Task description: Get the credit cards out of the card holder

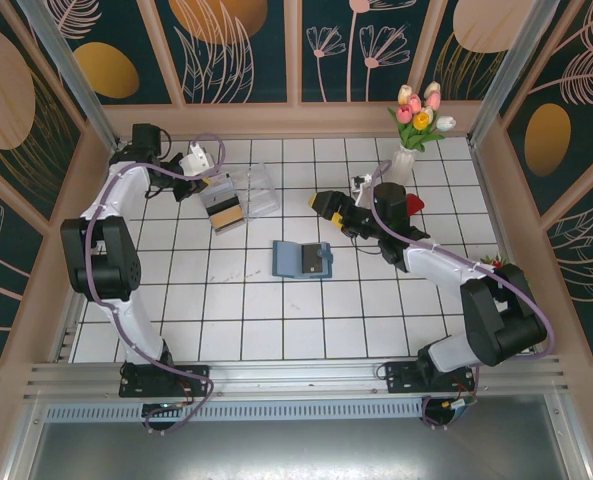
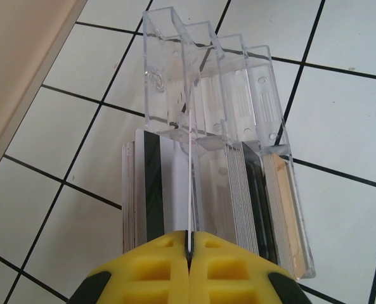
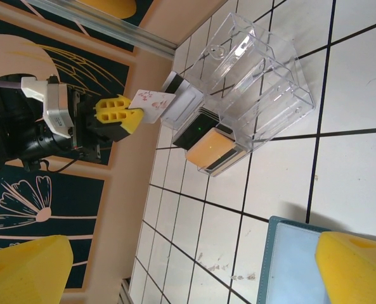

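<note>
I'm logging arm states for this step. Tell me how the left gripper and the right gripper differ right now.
The left gripper is shut, while the right gripper stands wide open. The left gripper pinches a thin white card by its edge, and the right gripper holds nothing. The left gripper sits at the clear box near the far left corner, and the right gripper is by the open teal card holder mid-table. Both have yellow fingers.
</note>
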Robot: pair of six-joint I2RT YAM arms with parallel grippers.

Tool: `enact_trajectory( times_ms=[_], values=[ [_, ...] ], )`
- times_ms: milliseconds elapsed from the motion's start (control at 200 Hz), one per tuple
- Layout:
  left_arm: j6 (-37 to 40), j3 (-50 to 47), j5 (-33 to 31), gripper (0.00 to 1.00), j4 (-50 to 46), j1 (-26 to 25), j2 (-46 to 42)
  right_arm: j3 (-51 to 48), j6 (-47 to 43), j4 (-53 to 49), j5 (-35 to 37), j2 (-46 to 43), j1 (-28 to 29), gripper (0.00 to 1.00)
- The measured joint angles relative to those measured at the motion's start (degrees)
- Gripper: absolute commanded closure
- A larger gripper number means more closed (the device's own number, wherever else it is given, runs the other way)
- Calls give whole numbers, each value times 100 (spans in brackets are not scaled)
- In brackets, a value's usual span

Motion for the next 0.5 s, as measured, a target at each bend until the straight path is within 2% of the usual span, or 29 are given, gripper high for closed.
enact_trajectory(
  times_ms=[495],
  values=[
    [-221, 59, -28, 93, 299, -22, 149, 0, 0, 0, -22, 74, 20, 1]
  ],
)
